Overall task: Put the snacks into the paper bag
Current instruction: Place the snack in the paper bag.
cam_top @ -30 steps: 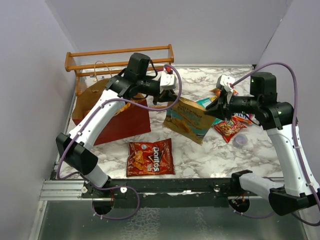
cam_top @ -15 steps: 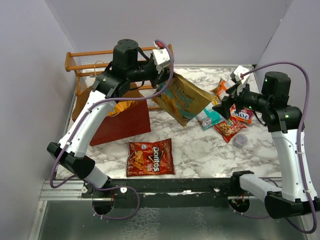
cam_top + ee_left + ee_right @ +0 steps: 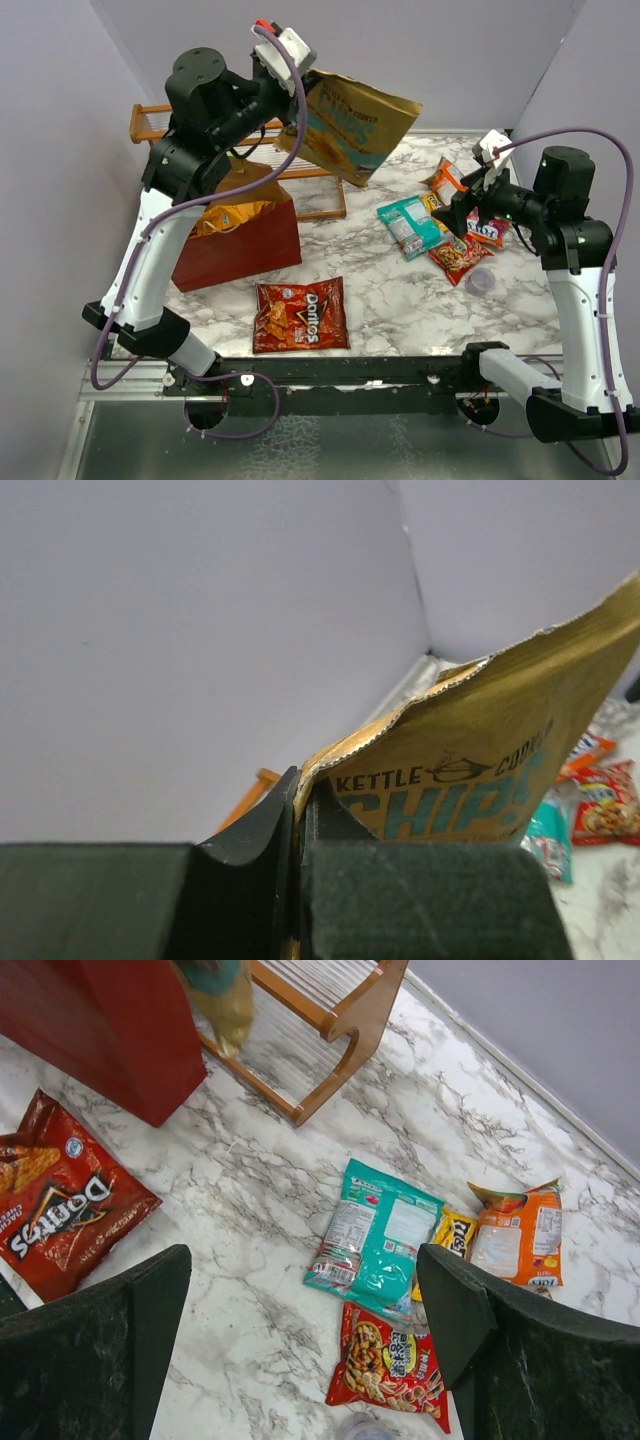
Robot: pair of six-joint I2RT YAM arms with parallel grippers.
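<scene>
Red foil first: the flat Doritos packet (image 3: 300,315) lies nearest on the marble counter (image 3: 380,300), well apart from both arms. The right pincer (image 3: 468,205) hovers spread wide above the teal packet (image 3: 408,222) and its small neighbours. The left pincer (image 3: 292,85) clamps a corner of the large tan-and-teal chip bag (image 3: 350,125), slanting high up, to the right of the dark red paper carrier bag (image 3: 240,250), whose mouth the left arm partly hides.

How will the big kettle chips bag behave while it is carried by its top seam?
Probably light for its size: the kettle chips bag juts out from the left pincer without folding, so it seems air-puffed and fairly stiff. Pinched only at one corner of the crimped seam, it may swing or twist in transit, and that thin edge could slip out if jerked.
</scene>
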